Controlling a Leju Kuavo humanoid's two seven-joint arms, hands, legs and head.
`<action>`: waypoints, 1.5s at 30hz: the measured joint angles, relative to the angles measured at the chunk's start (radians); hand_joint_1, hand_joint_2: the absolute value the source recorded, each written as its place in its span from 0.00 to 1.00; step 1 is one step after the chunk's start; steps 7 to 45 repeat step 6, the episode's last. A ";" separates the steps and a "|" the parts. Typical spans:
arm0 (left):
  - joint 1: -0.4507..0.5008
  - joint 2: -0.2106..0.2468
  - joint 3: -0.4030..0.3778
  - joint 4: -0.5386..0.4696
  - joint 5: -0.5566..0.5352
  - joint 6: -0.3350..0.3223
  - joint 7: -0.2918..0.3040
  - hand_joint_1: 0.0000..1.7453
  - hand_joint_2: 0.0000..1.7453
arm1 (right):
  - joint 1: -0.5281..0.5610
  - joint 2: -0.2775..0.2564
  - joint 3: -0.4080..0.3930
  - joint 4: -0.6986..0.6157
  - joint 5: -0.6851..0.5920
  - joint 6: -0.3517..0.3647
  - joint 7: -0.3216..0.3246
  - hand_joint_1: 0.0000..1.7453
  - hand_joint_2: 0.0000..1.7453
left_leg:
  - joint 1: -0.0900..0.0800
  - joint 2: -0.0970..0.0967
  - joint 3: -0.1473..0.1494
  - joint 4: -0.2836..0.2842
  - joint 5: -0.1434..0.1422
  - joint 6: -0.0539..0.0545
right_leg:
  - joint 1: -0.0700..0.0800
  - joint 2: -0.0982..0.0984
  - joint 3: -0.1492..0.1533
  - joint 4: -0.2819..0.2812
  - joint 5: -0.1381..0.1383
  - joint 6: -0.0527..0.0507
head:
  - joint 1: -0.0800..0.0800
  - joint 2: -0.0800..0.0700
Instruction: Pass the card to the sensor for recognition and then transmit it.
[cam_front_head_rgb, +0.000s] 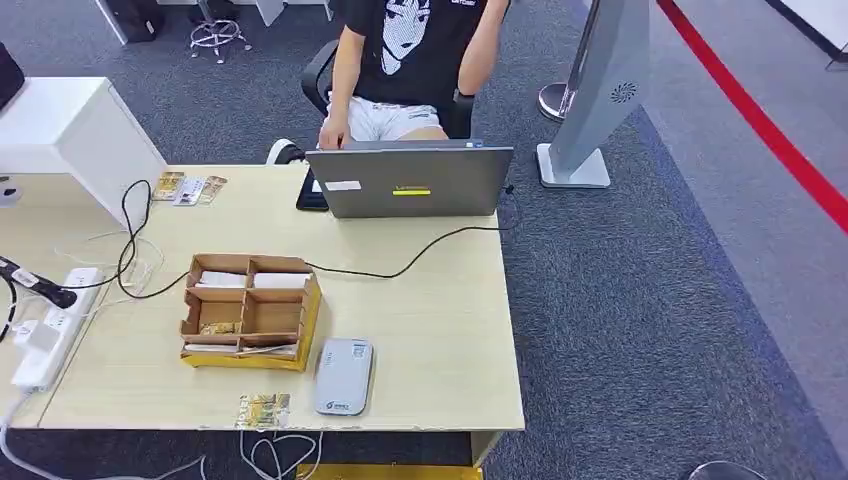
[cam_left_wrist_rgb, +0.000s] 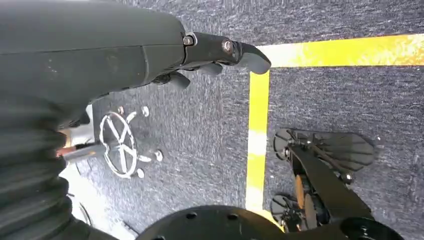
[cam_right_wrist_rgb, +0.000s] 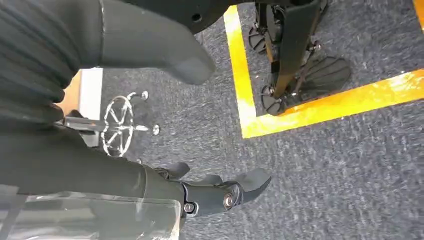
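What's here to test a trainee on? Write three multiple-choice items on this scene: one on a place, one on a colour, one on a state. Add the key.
1. Where does the grey sensor lie?
A. On the table, just right of the cardboard box, near the front edge
B. On top of the laptop
C. On the carpet

2. What colour is the tape line on the floor beneath the left hand?
A. Blue
B. Yellow
C. Green

3. What does the left hand hold?
A. A card
B. A cable
C. Nothing

Key: 1 A, the head view shows the sensor flat on the table beside the box; 2 B, the left wrist view shows a yellow stripe on grey carpet; 3 C, the fingers hang over the floor with nothing in them.
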 joint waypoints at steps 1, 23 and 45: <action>0.005 0.003 -0.022 -0.005 0.013 -0.002 0.000 0.00 0.00 | 0.005 -0.003 0.024 -0.004 -0.019 0.003 -0.003 0.00 0.00 | 0.000 0.000 0.000 0.000 0.000 0.000 | 0.000 0.000 0.000 0.000 0.000 0.000 | 0.000 0.000; 0.026 0.023 -0.120 -0.022 0.085 -0.011 -0.003 0.00 0.00 | 0.029 -0.026 0.135 -0.024 -0.109 0.018 -0.014 0.00 0.00 | 0.000 0.000 0.000 0.000 0.000 0.000 | 0.000 0.000 0.000 0.000 0.000 0.000 | 0.000 0.000; 0.026 0.023 -0.120 -0.022 0.085 -0.011 -0.003 0.00 0.00 | 0.029 -0.026 0.135 -0.024 -0.109 0.018 -0.014 0.00 0.00 | 0.000 0.000 0.000 0.000 0.000 0.000 | 0.000 0.000 0.000 0.000 0.000 0.000 | 0.000 0.000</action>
